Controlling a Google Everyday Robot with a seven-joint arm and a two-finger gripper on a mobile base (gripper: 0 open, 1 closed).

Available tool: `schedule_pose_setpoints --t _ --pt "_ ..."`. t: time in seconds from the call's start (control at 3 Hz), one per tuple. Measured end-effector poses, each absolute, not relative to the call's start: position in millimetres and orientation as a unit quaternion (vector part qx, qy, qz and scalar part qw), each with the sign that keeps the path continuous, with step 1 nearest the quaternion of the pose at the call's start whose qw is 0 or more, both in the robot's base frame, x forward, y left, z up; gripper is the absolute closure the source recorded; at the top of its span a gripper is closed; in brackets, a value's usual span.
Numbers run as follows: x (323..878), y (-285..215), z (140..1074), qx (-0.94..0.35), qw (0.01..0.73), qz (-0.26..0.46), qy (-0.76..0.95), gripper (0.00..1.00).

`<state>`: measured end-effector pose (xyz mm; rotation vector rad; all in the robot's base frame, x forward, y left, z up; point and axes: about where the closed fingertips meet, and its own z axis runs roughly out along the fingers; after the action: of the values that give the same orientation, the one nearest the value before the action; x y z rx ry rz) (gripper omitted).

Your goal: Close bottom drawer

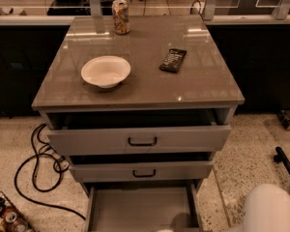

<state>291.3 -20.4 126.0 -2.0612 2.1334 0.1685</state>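
Note:
The grey cabinet has three drawers, all pulled out. The bottom drawer (141, 207) is out the furthest. Its empty grey inside shows at the lower edge of the camera view, and its front and handle are cut off below the frame. The middle drawer (141, 171) and the top drawer (140, 140) above it are each pulled out a little and show black handles. My gripper is out of view. Only a white rounded part of my arm (269, 210) shows at the lower right, to the right of the bottom drawer.
On the cabinet top (203, 81) stand a white bowl (106, 71), a black snack bar and a drink can (121, 16). Black cables (34, 163) lie on the speckled floor at left. A black bar (286, 166) lies at right.

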Motion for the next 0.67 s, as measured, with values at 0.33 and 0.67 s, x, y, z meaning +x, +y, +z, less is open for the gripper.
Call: schedule_pose_setpoints --t 0.33,0.67 --pt "319.7 -10.5 143.5 -0.694 0.110 0.039 0.711 1.00" --pt "341.2 -5.5 152.8 -0.689 0.141 0.021 0.711 1.00"
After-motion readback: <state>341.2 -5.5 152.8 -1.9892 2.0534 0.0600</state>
